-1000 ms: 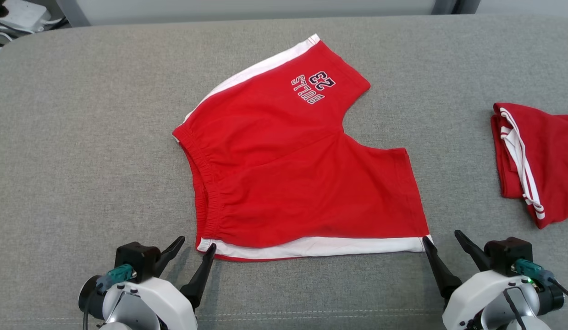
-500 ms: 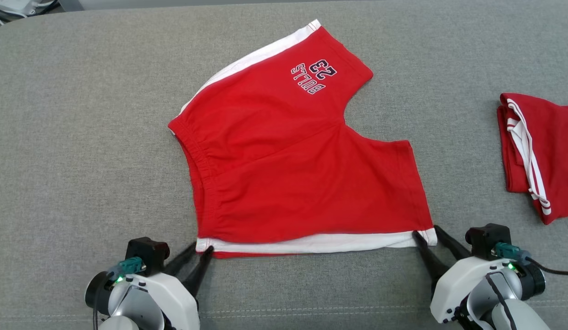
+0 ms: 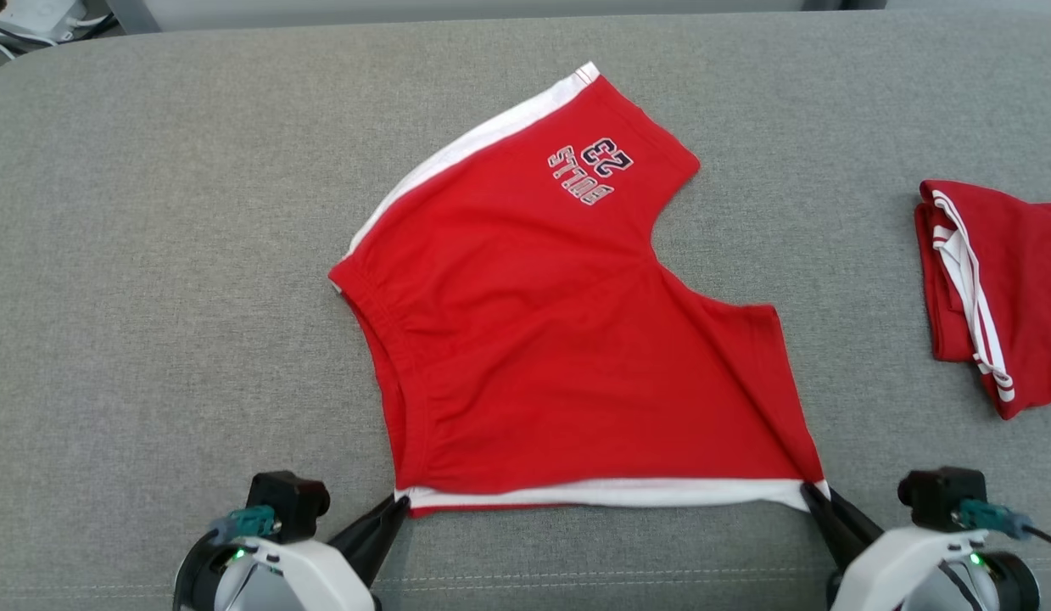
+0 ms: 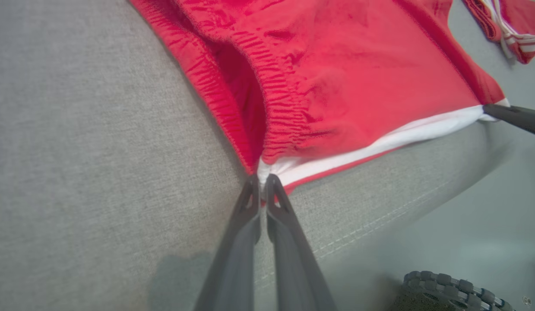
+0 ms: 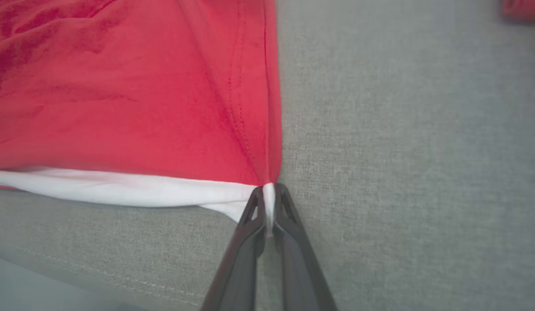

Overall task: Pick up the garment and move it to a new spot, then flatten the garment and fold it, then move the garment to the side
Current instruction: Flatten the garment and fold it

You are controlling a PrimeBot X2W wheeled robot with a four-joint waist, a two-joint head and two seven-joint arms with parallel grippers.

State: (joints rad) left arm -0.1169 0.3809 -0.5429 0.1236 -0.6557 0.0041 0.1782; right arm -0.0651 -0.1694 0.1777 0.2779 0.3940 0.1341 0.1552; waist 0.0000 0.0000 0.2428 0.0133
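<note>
Both grips are on! A second ago the left end effector [image 3: 396, 507] and the right end effector [image 3: 812, 492] stood wide at the two near corners of the shorts [image 3: 576, 339]. Now each one is pinched shut on its corner of the white-striped edge. My left wrist view shows the white corner by the waistband caught between the fingertips, and my right wrist view shows a sliver of white squeezed between the closed fingers. The near edge runs straight and taut from one to the other, and fresh creases fan from the crotch down to the right corner, so I reckon I'm already pulling. The shorts lie spread mid-bench [image 3: 152, 255], printed leg farthest from me, well apart from a folded red garment [image 3: 1000, 288] on the right. With both corners secured I can lift or drag, though such thin pinches could slip.
</note>
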